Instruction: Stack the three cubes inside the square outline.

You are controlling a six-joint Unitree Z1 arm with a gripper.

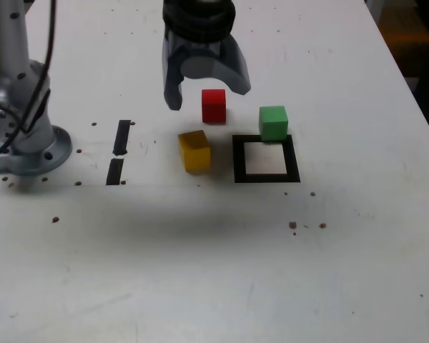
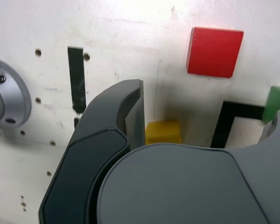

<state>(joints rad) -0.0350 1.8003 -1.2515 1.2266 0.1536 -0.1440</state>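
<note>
The end effector (image 1: pixel 211 100) hangs above the tabletop (image 1: pixel 357 250) with its jaws spread wide. The exterior view shows no cube in its grip.

That view gives all three cubes on the tabletop. The red cube (image 1: pixel 214 106) appears between the two fingertips, farther from the camera than the yellow cube (image 1: pixel 195 151), which sits turned at an angle, between the tape strips and the square outline (image 1: pixel 292 158). The green cube (image 1: pixel 273 123) is at the outline's far edge, overlapping the black tape there; the yellow and red cubes are outside the outline. Only the exterior view shows the whole outline and its white centre, and only there do both black tape strips (image 1: pixel 122 137) show at nearly full length, one beyond the other, beside the arm's round base (image 1: pixel 39 153) on the exterior view's left.

The wrist view looks down past the grey jaws, which hide part of the yellow cube, most of the outline and part of the green cube, itself cut by the picture's edge. It does show the red cube's top in full, well apart from the jaws in that picture, and a faint thin line (image 2: pixel 156 88) on the tabletop near the yellow cube, along with the small dark holes (image 2: pixel 38 52) around the base. No brand, label or writing can be read in either view.
</note>
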